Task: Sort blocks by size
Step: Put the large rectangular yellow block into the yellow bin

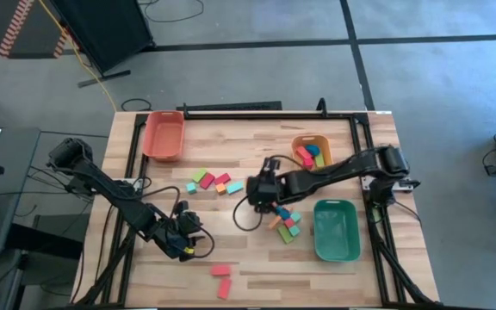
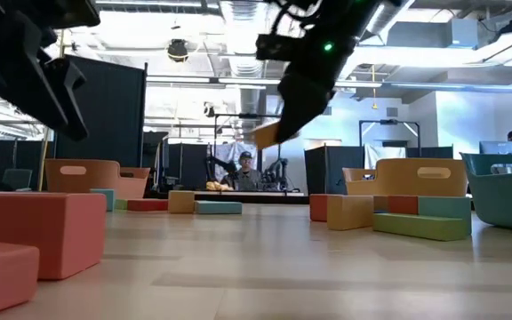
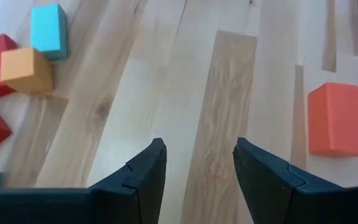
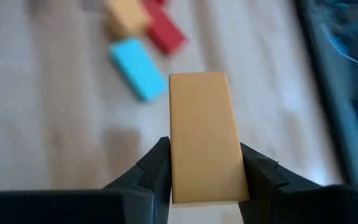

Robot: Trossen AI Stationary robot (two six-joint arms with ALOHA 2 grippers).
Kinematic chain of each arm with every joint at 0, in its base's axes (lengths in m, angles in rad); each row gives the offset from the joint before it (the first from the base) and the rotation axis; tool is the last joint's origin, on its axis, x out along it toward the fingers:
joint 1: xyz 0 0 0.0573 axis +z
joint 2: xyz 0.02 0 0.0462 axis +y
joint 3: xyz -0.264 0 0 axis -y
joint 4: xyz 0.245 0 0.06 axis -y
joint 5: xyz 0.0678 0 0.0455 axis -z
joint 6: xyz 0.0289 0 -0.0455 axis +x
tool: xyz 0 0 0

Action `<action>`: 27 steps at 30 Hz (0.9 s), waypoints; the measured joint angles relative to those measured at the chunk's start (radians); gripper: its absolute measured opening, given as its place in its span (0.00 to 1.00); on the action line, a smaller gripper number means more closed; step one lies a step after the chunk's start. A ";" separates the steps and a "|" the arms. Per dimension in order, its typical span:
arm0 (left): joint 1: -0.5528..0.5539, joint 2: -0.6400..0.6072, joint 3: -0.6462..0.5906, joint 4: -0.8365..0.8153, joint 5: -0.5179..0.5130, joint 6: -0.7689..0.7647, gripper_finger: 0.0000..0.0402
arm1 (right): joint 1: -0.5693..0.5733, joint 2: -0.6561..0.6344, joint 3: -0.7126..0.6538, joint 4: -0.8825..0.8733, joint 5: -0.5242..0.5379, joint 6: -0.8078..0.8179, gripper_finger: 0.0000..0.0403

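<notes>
Left gripper (image 1: 188, 244) low at table's 7 o'clock, fingers apart, nothing between; two red blocks (image 1: 221, 280) just toward 5 o'clock of it. Red tray (image 1: 163, 135) at 11 o'clock. Block cluster (image 1: 212, 182) near centre. Right gripper (image 4: 202, 171) above centre, clamped on orange bar (image 4: 202, 138), bar clear of wood. Small pile (image 1: 288, 225) at its 5 o'clock. Orange tray (image 1: 312, 151) at 1 o'clock holds blocks. Green tray (image 1: 336, 229) at 4 o'clock.

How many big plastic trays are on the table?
3. A red-orange plastic tray sits at the far left, a small orange plastic tray with blocks inside at the far right, and a green plastic tray nearer on the right. None seem hidden.
</notes>
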 joint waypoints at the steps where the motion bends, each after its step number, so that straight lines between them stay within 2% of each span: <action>1: -0.003 0.000 -0.009 0.008 0.000 -0.006 0.44 | -0.003 -0.017 0.000 -0.038 0.018 0.013 0.39; 8: -0.028 0.000 -0.050 0.053 0.002 -0.035 0.44 | -0.032 -0.158 -0.037 -0.248 0.121 0.100 0.39; 15: -0.052 0.000 -0.050 0.060 -0.021 -0.041 0.44 | -0.105 -0.374 -0.218 -0.346 0.122 0.235 0.39; 21: -0.056 0.000 -0.050 0.069 -0.027 -0.033 0.44 | -0.193 -0.563 -0.415 -0.351 0.069 0.287 0.39; 27: -0.056 0.000 -0.050 0.080 -0.034 -0.023 0.44 | -0.292 -0.694 -0.560 -0.263 -0.003 0.295 0.39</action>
